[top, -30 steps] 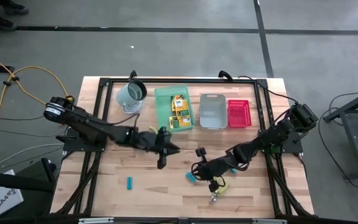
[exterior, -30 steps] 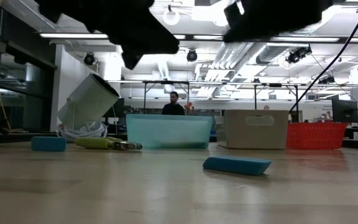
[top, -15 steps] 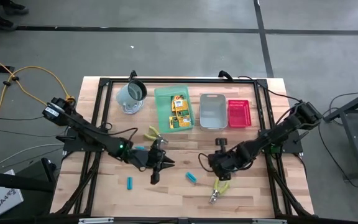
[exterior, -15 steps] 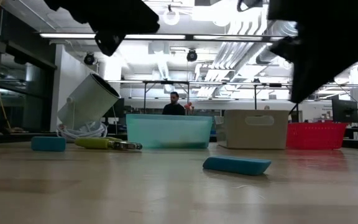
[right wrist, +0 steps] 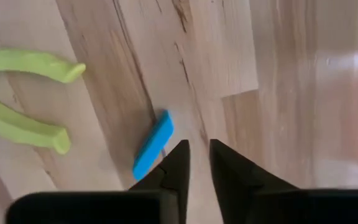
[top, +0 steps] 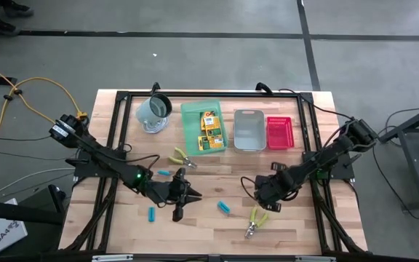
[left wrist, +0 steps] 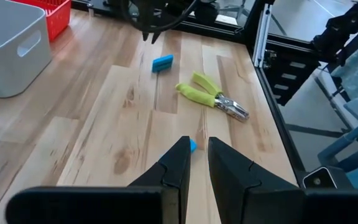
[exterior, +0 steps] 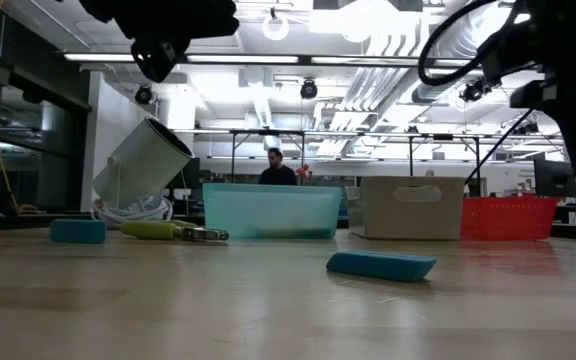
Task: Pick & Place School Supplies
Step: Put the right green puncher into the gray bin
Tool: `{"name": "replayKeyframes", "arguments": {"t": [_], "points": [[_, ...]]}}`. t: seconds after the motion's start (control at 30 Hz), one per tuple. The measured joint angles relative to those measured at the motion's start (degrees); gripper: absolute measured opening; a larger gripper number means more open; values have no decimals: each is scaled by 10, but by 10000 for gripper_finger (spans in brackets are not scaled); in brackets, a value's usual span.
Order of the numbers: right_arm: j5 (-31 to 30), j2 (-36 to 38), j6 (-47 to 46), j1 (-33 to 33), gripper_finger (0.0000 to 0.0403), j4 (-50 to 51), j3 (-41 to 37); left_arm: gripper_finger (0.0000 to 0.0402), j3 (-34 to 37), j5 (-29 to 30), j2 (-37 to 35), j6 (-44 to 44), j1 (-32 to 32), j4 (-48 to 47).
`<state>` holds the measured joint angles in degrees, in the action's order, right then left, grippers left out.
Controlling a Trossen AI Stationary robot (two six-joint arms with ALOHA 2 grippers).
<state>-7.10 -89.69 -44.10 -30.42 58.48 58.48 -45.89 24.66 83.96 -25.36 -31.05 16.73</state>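
Yellow-orange boxes [top: 209,128] lie in the green tray [top: 188,109]. One yellow-green pliers [top: 179,156] lies left of centre beside a cyan piece [top: 164,173]. Another pliers [top: 254,220] lies near the front. Two more cyan pieces [top: 152,214] [top: 225,207] lie flat on the wood. My left gripper [top: 186,198] hovers between those two pieces, and a bit of cyan shows at its tips. My right gripper [right wrist: 194,144] points straight down above the table, just right of the cyan piece [right wrist: 154,144]. It is narrowly open with nothing between its fingers. My left gripper holds nothing; a cyan piece lies on the table beyond its fingertips. Only a small corner [left wrist: 192,145] shows, past one finger's inner side; the fingers hide the rest. The fingers slant downward toward the table's right, clear of the wood.
A tilted grey-green mug [top: 153,109] leans on a white coil at the far left. The grey tray [top: 249,129] and the red tray [top: 279,132] stand right of the green one. A black frame edges the table. A person stands in the room beyond.
My left gripper has swung toward the table's near edge, uncovering the far pliers and the cyan piece beside them. My right gripper has moved toward the right edge and tipped to point down, leaving the middle cyan piece in the open.
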Motion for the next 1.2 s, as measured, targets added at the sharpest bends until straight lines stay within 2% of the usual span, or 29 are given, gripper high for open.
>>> {"name": "replayKeyframes", "arguments": {"t": [0.23,0.4,0.73,1.2], "points": [[35,0,-101,0,125,-2,0,53,0,-2,0,0,0,0],[37,0,-159,0,151,-3,0,53,0,-3,0,7,0,0],[42,-1,-233,-1,157,-5,0,53,0,-3,0,13,0,0],[35,-1,-238,-38,155,-28,0,53,0,-9,0,7,0,0]]}}
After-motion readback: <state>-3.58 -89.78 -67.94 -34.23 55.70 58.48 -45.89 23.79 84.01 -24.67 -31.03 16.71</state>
